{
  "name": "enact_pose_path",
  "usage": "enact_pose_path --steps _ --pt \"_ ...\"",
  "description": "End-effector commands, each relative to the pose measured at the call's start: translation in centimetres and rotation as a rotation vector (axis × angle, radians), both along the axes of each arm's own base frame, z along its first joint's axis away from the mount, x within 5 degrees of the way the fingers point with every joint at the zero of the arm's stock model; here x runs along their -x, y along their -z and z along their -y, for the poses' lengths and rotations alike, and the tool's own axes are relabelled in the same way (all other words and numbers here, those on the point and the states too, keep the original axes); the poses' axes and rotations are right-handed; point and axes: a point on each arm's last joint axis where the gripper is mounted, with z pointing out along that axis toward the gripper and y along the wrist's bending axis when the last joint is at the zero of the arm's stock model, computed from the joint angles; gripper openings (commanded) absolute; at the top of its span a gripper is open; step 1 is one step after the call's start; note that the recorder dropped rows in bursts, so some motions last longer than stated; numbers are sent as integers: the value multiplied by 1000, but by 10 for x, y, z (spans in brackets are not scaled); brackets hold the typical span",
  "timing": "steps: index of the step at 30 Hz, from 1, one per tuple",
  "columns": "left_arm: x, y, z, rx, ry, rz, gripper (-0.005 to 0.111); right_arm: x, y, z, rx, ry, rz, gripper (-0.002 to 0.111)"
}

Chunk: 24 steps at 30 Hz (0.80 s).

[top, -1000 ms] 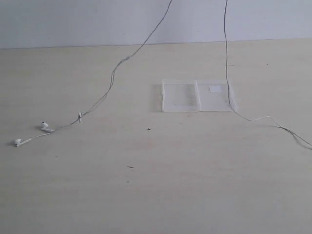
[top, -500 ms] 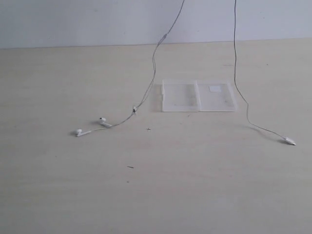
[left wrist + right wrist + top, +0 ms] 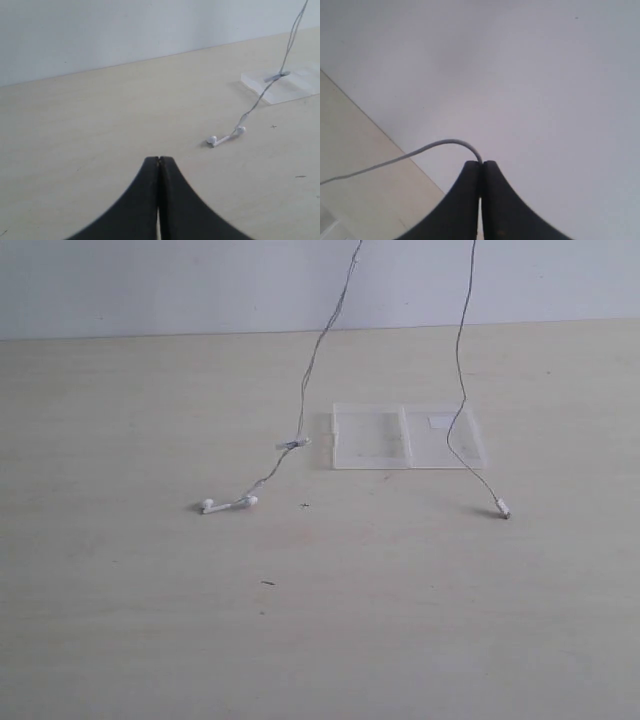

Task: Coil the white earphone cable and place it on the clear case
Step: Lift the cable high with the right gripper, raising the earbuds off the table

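Observation:
The white earphone cable hangs in two strands from above the exterior view's top edge. Its two earbuds lie on the table left of the clear case, with the inline piece lifted just above them. The plug touches the table to the right of the case's front. My right gripper is shut on the cable, high up and out of the exterior view. My left gripper is shut and holds nothing; the earbuds and the case lie beyond it.
The pale wooden table runs back to a white wall. A small dark speck lies near the front middle.
The cable has been drawn upward and inward: the earbuds slid right across the table toward the case, the inline piece rose, and the plug end slid left into view near the case.

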Motion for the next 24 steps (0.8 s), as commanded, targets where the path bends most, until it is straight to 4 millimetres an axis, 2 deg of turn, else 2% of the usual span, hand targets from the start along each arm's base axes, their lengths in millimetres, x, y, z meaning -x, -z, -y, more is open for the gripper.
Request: enact_pose_path --steps 1,10,19,20,23,24 --pt "0 -1 1 15 6 8 0 6 -13 6 16 3 34 0" --pt "0 -1 1 15 6 8 0 18 -46 15 -35 -5 126 0" --pt "0 -4 0 -36 14 52 0 27 -61 21 -77 -3 155 0" --pt "-1 -7 0 -4 6 83 0 27 -62 21 -86 -8 154 0" --pt "-1 -14 3 254 -11 119 0 28 -62 21 -89 -8 146 0" --pt "-2 -17 2 235 -14 154 0 28 -62 21 -88 -6 141 0"
